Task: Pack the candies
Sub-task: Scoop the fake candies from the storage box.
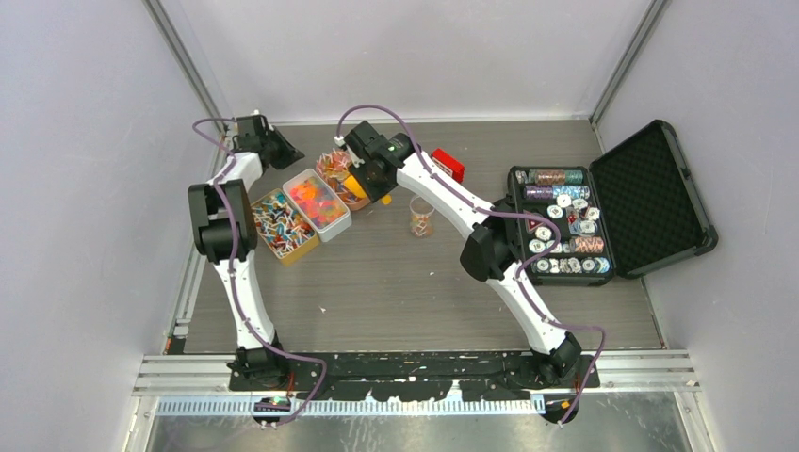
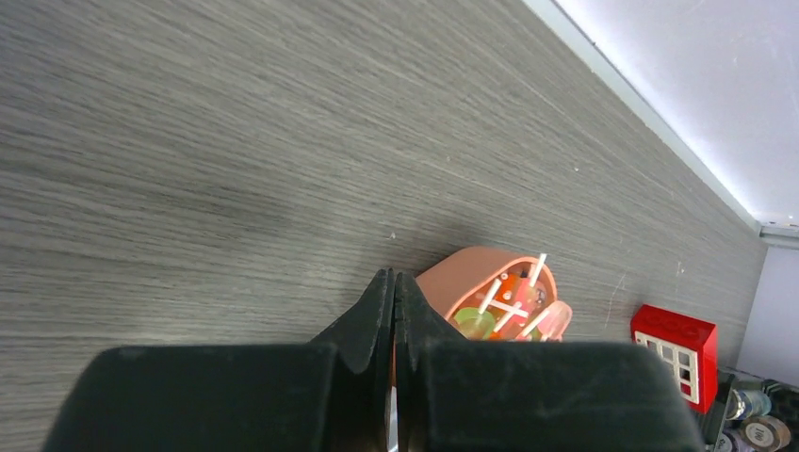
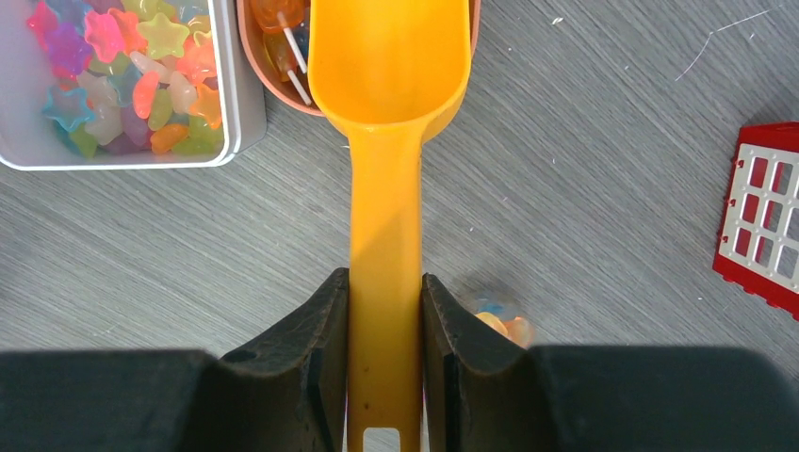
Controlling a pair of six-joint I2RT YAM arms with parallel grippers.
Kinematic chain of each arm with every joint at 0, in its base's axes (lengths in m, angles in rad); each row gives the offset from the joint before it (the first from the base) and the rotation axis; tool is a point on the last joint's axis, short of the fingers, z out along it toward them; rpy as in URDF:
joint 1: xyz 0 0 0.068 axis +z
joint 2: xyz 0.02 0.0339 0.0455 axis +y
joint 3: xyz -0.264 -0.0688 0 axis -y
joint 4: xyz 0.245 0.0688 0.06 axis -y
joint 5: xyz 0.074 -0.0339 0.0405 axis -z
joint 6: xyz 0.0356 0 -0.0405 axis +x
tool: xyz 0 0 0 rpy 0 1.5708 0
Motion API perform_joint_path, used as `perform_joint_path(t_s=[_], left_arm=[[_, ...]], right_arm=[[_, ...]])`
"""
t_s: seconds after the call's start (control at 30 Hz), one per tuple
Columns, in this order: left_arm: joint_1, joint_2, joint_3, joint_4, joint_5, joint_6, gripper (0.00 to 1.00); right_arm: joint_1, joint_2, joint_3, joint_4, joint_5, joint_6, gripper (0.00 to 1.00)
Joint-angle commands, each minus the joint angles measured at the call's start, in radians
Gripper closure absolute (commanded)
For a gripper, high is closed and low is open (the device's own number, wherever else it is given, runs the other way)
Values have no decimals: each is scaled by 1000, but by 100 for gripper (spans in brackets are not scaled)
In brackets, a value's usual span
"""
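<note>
The candies lie in three boxes at the back left: wrapped pieces in a yellow box (image 1: pixel 283 226), star gummies in a white tin (image 1: pixel 317 201) (image 3: pixel 122 85), and lollipops in a salmon tub (image 1: pixel 335 172) (image 2: pixel 490 282). My right gripper (image 1: pixel 369 177) (image 3: pixel 384 282) is shut on the handle of the yellow scoop (image 3: pixel 388 66), whose empty bowl hangs over the salmon tub's near rim. A clear cup (image 1: pixel 421 217) (image 3: pixel 501 322) with a few candies stands just right of the scoop handle. My left gripper (image 1: pixel 275 146) (image 2: pixel 394 282) is shut and holds nothing, behind the boxes by the back wall.
A small red box (image 1: pixel 448 166) (image 3: pixel 759 226) (image 2: pixel 675 345) lies right of the salmon tub. An open black case (image 1: pixel 565 221) full of poker chips sits at the right, its lid (image 1: pixel 652 193) leaning towards the right wall.
</note>
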Motion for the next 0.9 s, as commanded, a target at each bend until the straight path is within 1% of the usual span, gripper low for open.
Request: perform_joint_path(t_s=[0.0, 0.33, 0.37, 0.73, 0.87], left_arm=[[-13, 33, 55, -5, 55, -16, 100], [-34, 68, 68, -14, 88, -38, 100], [-34, 70, 68, -15, 94, -39, 100], [-35, 81, 53, -17, 132, -76, 100], [-34, 79, 46, -14, 136, -82, 100]], right_arm=[[-6, 9, 56, 33, 11, 1, 100], [-13, 14, 68, 80, -35, -22, 100], [-13, 14, 68, 82, -39, -47, 100], [-13, 24, 61, 109, -42, -57, 100], [-14, 22, 35, 131, -39, -61, 100]])
